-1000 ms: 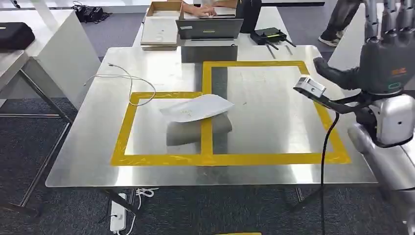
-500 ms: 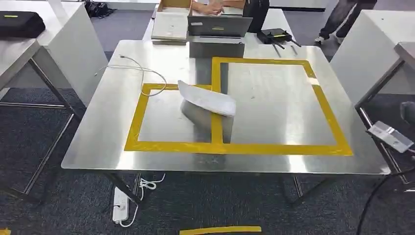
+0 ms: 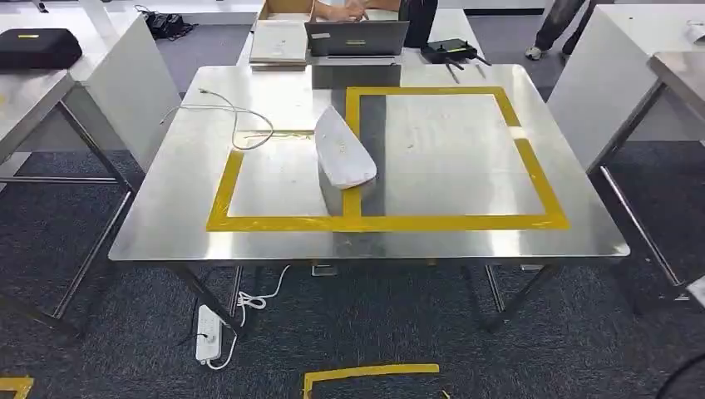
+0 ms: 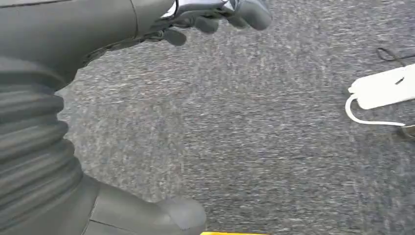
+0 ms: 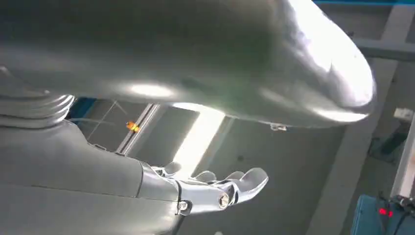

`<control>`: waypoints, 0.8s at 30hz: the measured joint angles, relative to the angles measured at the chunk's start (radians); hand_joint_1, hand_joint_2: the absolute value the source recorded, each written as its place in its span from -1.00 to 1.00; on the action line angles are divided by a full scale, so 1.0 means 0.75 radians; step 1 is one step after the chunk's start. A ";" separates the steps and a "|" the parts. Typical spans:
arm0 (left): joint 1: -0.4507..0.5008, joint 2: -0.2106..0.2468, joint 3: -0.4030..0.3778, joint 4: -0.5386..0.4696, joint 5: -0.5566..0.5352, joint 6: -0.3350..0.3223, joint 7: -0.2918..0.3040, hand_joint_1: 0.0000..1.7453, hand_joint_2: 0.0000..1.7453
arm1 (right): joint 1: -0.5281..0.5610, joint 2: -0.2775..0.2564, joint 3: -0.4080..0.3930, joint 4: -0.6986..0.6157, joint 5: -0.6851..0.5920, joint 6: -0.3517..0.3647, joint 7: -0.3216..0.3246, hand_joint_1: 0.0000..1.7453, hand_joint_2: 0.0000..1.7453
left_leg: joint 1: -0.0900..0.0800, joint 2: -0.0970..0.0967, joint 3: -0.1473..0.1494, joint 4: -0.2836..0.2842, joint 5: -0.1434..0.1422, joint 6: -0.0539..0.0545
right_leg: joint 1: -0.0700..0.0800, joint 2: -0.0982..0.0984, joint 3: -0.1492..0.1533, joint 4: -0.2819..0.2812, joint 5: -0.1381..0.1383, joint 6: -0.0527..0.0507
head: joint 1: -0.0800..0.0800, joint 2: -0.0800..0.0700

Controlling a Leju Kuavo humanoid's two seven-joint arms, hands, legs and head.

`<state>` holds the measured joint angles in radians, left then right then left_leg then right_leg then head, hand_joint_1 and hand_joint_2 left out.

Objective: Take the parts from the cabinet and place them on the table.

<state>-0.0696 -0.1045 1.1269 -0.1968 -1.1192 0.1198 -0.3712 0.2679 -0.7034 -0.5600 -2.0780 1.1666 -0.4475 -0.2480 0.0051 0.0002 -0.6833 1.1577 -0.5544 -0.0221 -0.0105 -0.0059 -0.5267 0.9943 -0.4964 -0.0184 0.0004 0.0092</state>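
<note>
The white curved part (image 3: 343, 153) lies on the steel bench (image 3: 166, 208), straddling the yellow tape line (image 3: 352, 166) that splits the smaller marked square from the larger one, toward the bench's middle and well in from every edge. It seems to rest on a rounded face with one end raised, so a knock to the bench could rock or slide it; that is a judgement from its shape. A loose white cable (image 3: 224, 116) trails near the far left corner, close enough to snag anything dragged past. The left hand (image 4: 215, 14) hangs over carpet, fingers (image 4: 254, 12) loosely curled, holding nothing. The right hand (image 5: 215, 188) is likewise empty, its fingers spread. A power strip (image 3: 208, 332) lies on the floor under the near edge, a trip risk for a walking robot.
</note>
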 joint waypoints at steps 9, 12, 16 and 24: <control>-0.008 0.000 0.002 -0.002 -0.003 0.009 0.036 -1.00 1.00 | 0.098 0.169 -0.056 -0.131 -0.008 -0.032 -0.075 -1.00 -1.00 | -0.007 -0.009 0.334 -0.200 -0.033 0.023 | 0.008 0.002 -0.144 0.032 0.120 0.032 | -0.004 0.000; -0.002 -0.003 0.002 -0.001 -0.005 0.009 0.034 -1.00 1.00 | 0.115 0.190 -0.057 -0.157 -0.029 -0.037 -0.092 -1.00 -1.00 | -0.011 -0.003 0.298 -0.209 -0.006 0.052 | 0.004 0.005 -0.148 0.019 0.157 0.059 | -0.005 0.000; -0.003 -0.005 0.002 -0.003 -0.006 0.009 0.026 -1.00 1.00 | 0.129 0.207 -0.057 -0.172 -0.034 -0.033 -0.097 -1.00 -1.00 | -0.008 0.018 0.229 -0.208 0.051 0.080 | -0.003 0.008 -0.221 0.258 -0.113 0.082 | 0.008 0.000; -0.008 -0.013 0.002 -0.003 -0.029 0.008 0.014 -1.00 1.00 | 0.106 0.220 -0.046 -0.172 0.012 -0.033 -0.103 -1.00 -1.00 | -0.017 0.024 0.109 -0.162 0.138 0.054 | 0.012 0.010 0.097 -0.002 -0.075 0.047 | 0.011 0.000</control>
<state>-0.0759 -0.1144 1.1280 -0.1987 -1.1410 0.1259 -0.3605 0.3471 -0.5386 -0.5943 -2.2068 1.1757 -0.4723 -0.3254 -0.0079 0.0181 -0.6017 1.0364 -0.4506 0.0182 -0.0013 0.0015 -0.4537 0.9930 -0.5528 0.0167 0.0088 0.0092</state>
